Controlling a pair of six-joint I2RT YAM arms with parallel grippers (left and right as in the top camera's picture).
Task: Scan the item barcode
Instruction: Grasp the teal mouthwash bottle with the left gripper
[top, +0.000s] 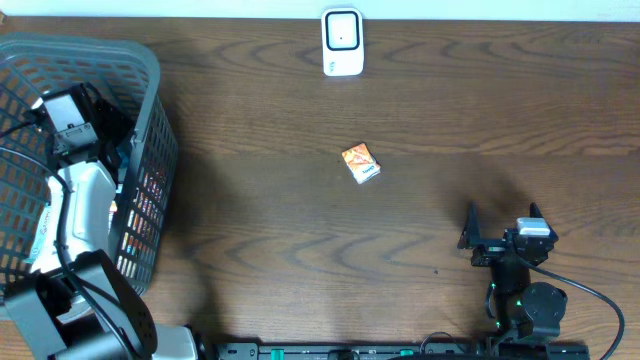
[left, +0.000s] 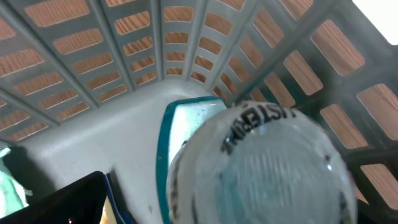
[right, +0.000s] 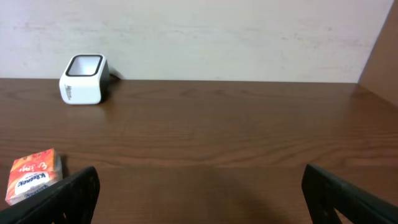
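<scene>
While my left gripper (top: 78, 118) hangs spread wide inside the basket (top: 150, 60) at the worktop's left edge, the clear bottle (left: 267, 162) sits just beneath; I should close squarely on its body, keeping its label free for the scanner (top: 342, 42).

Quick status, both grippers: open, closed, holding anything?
Left gripper: open, down inside the basket at a clear bottle; contact cannot be told.
Right gripper: open, empty.
</scene>
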